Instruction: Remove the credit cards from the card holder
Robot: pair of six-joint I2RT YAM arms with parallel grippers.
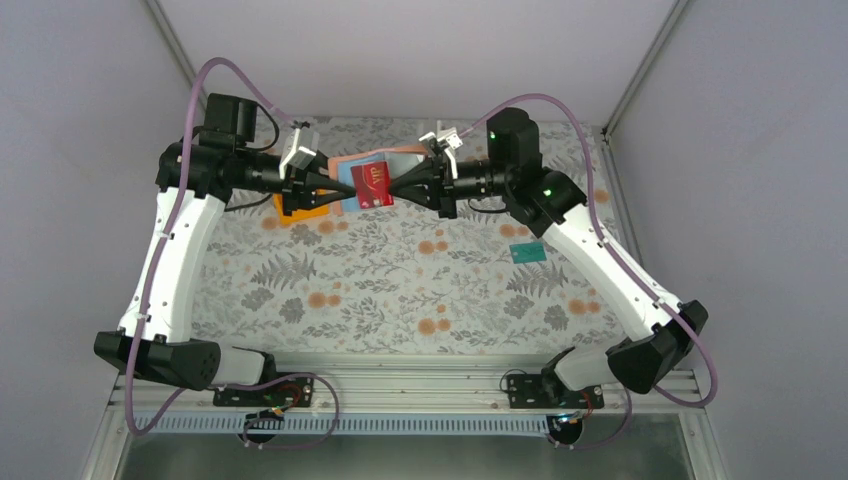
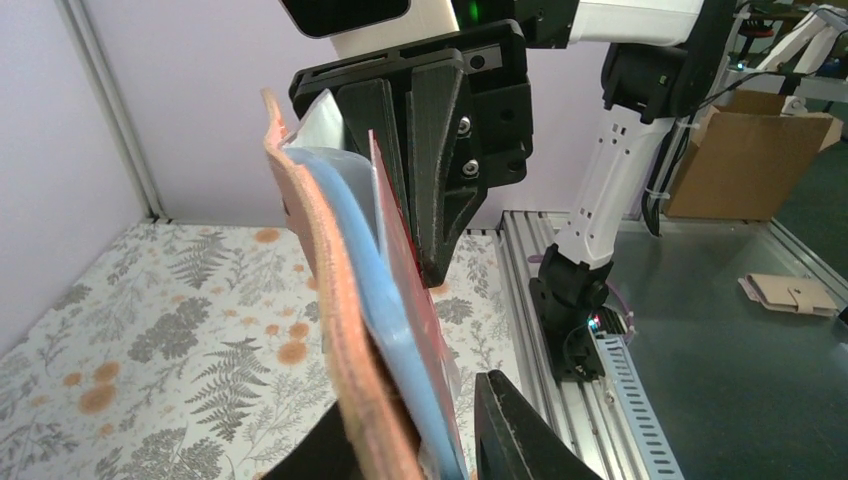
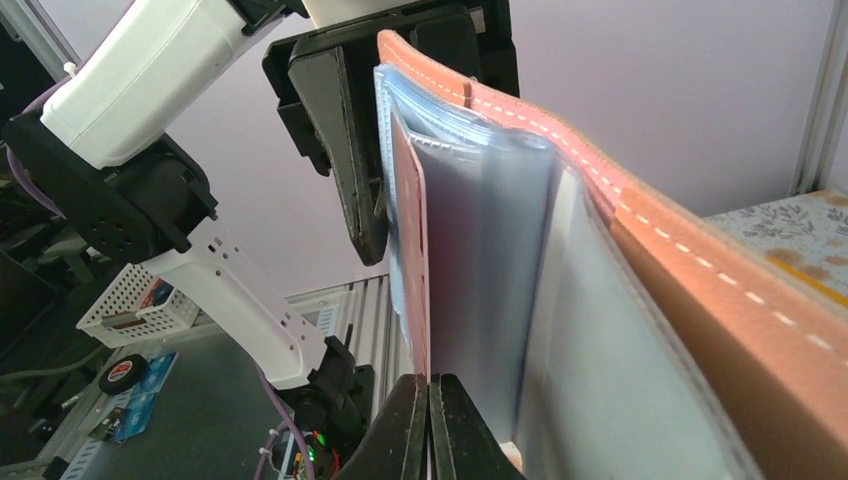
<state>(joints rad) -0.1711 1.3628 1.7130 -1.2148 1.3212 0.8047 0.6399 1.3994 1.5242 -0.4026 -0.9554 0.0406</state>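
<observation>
Above floral table (image 1: 400, 290): tan-brown leather bifold card holder (image 2: 340, 300), upright between grippers.
Right gripper (image 3: 428, 400): jaws pinched together on thin red card (image 3: 410, 220).
Left gripper (image 2: 405, 425): jaws straddle holder; grip unclear.

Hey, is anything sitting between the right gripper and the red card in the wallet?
Nothing visible. The right gripper is shut on the red card at its edge. The clear sleeves of the card holder lie beside the card, not between it and the fingers.

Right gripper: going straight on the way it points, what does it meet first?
The red card it pinches, pushed deeper into the card holder; beyond that, probably the left gripper facing it.
</observation>
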